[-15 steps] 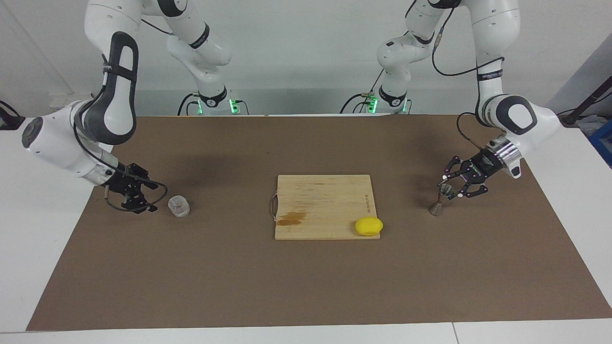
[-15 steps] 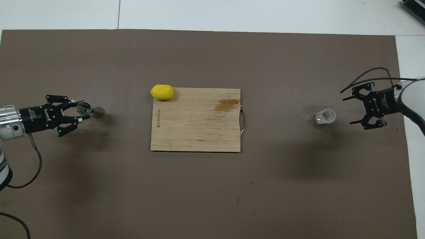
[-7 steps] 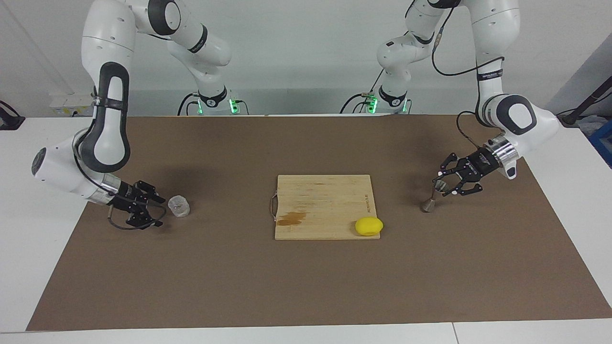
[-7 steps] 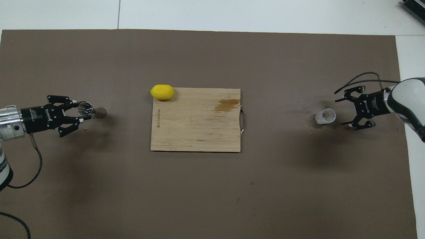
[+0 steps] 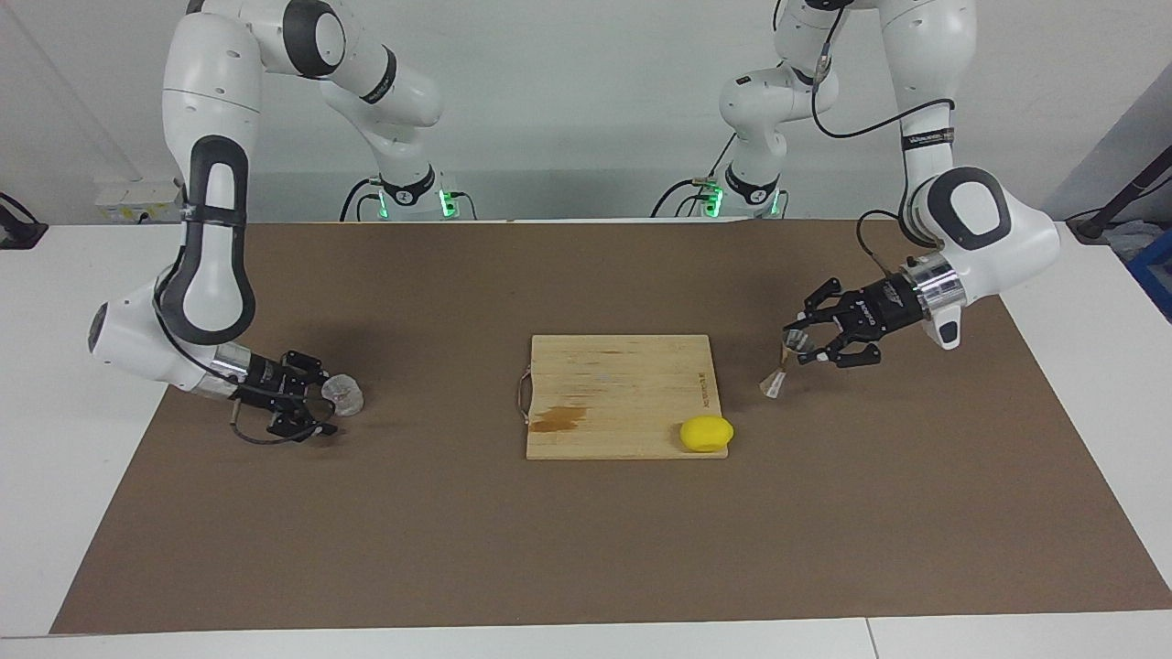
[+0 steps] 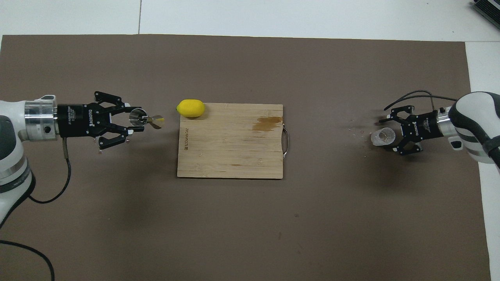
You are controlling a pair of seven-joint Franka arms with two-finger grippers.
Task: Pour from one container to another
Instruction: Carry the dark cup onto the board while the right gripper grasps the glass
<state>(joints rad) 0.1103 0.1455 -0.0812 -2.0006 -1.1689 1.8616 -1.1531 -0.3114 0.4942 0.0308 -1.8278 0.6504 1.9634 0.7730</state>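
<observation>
Holding jigger tilted in air, left hand pinches it over tabletop beside board. Right hand spread around glass cup at right arm's end. Risks: jigger slipping; cup knocked over.

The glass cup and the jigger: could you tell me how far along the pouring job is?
Done: the left gripper is shut on the jigger, lifted and tilted above the mat. In hand: the right gripper, open, is at the glass cup, which stands on the mat. Left: gripping the cup, bringing the two together, pouring.
</observation>
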